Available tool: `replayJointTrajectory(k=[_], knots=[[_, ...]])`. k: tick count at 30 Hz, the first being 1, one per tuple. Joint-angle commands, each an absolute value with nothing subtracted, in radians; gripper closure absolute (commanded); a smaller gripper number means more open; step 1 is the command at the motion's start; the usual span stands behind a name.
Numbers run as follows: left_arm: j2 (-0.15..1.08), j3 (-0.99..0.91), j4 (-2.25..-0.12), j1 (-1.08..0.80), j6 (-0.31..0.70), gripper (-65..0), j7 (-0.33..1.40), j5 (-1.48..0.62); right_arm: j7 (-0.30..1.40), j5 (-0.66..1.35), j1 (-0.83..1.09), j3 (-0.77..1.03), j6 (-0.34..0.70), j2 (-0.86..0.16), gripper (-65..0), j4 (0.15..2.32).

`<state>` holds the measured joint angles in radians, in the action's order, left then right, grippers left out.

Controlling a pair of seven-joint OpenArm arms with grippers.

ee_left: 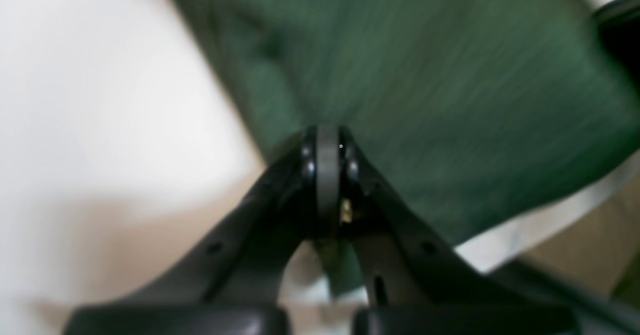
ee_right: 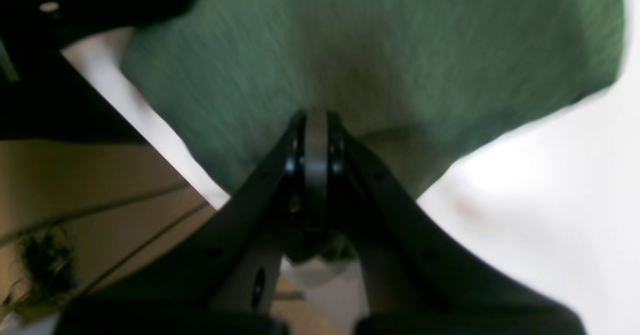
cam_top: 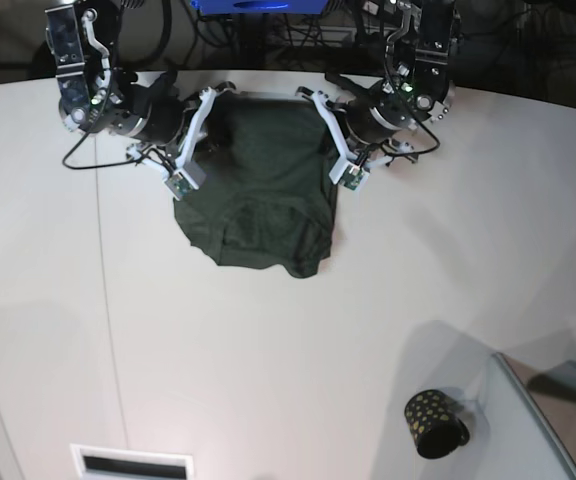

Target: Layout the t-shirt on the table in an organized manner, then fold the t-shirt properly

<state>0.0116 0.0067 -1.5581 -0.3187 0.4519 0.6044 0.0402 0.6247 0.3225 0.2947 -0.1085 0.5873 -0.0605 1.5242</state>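
Note:
The dark green t-shirt (cam_top: 263,200) lies bunched on the white table (cam_top: 268,350) near its far edge, with its near end rumpled. My left gripper (cam_top: 306,95), on the right in the base view, is shut on the shirt's far right corner. In the left wrist view the left gripper (ee_left: 327,137) pinches the green cloth (ee_left: 425,75). My right gripper (cam_top: 223,92) is shut on the far left corner. The right wrist view shows the right gripper (ee_right: 316,122) closed on the fabric (ee_right: 375,50). Both wrist views are blurred.
A small black cup with gold dots (cam_top: 434,424) stands at the near right, beside a grey panel (cam_top: 533,430). A thin dark seam (cam_top: 108,300) runs down the table's left side. A white slotted plate (cam_top: 133,463) sits at the near left edge. Cables hang behind the far edge.

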Motion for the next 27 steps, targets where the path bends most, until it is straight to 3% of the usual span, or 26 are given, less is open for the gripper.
replayJointTrajectory(k=[1, 11, 17, 23, 27], knots=[[0.01, 0.007, -1.564, -0.314, 0.455, 0.0, 0.588, 0.03, 0.601, 0.344, 0.286, -0.101, 0.596, -0.061, 0.0, 1.541], [0.024, -0.071, -1.785, -0.341, 0.458, 0.0, 0.593, 0.021, 0.601, 0.346, 0.338, -0.084, 0.596, -0.068, 0.0, 1.73], [0.094, -0.262, -1.917, -0.467, 0.463, 0.0, 0.587, 0.021, 0.607, 0.343, 0.467, 0.108, 0.601, -0.079, 0.0, 1.914], [0.278, -0.298, -1.897, -0.68, 0.463, 0.0, 0.542, 0.03, 0.602, 0.343, 0.622, 0.151, 0.601, -0.288, 0.0, 1.92], [0.314, -0.346, -1.897, -0.858, 0.463, 0.0, 0.473, 0.03, 0.602, 0.343, 0.774, 0.18, 0.601, -0.378, 0.0, 1.923]])
